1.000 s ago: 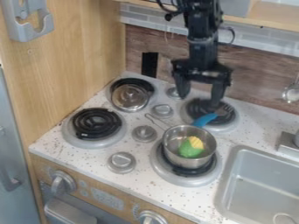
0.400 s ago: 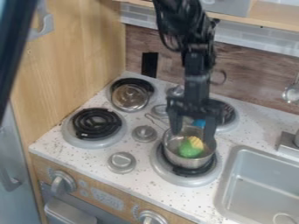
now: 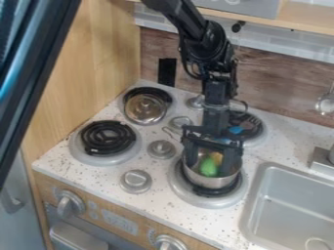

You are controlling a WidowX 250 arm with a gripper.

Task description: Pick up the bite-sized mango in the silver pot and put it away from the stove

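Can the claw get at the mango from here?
Looks like yes: the open claw is down at the pot, with the mango between its fingers in this view. No lid is in the way, though the pot's wall may be tight.

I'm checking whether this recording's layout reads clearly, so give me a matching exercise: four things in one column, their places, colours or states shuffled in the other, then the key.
Things:
1. pot
2. mango
3. metal lid
4. hand

Places, colours or states:
A. open, its fingers apart, lowered to the pot's mouth
B. on the back left burner
C. silver, on the front right burner
D. mostly green, with some yellow-orange

Right pairs: 1-C, 2-D, 3-B, 4-A
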